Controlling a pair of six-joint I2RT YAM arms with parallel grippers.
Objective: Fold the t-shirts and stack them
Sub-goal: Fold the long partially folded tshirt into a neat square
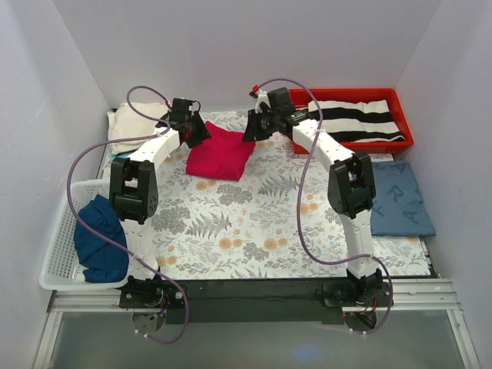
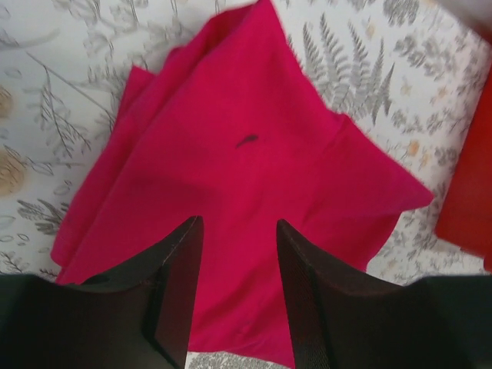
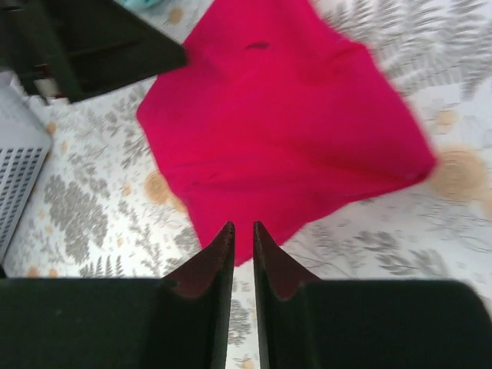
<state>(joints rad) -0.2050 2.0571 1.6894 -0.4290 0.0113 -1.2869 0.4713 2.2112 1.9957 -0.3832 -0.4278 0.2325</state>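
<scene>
Currently left fingers (image 2: 181,284) are spread, right fingers (image 3: 211,269) nearly closed, both empty over the folded crimson-red cloth t-shirt (image 1: 221,159). Pinching one layer only would likely drag the fold open.

I am watching two slim arms, the left arm (image 1: 146,154) and the right arm (image 1: 323,142). Both have white plastic link shells and bulky black joint housings (image 1: 132,192). Each one stands on a black base block (image 1: 150,296), fixed on a dark rail (image 1: 254,290). A thin purple-grey cable (image 1: 71,181) hangs in loose loops along each arm, from base to wrist. The left pincer (image 2: 234,223) has two black wedge-shaped fingers (image 2: 181,284) with a fine rough texture on the surface. The right pincer (image 3: 244,227) has the same matte black fingers, which taper to narrow tips. Screws and markings are too small for me to tell.
</scene>
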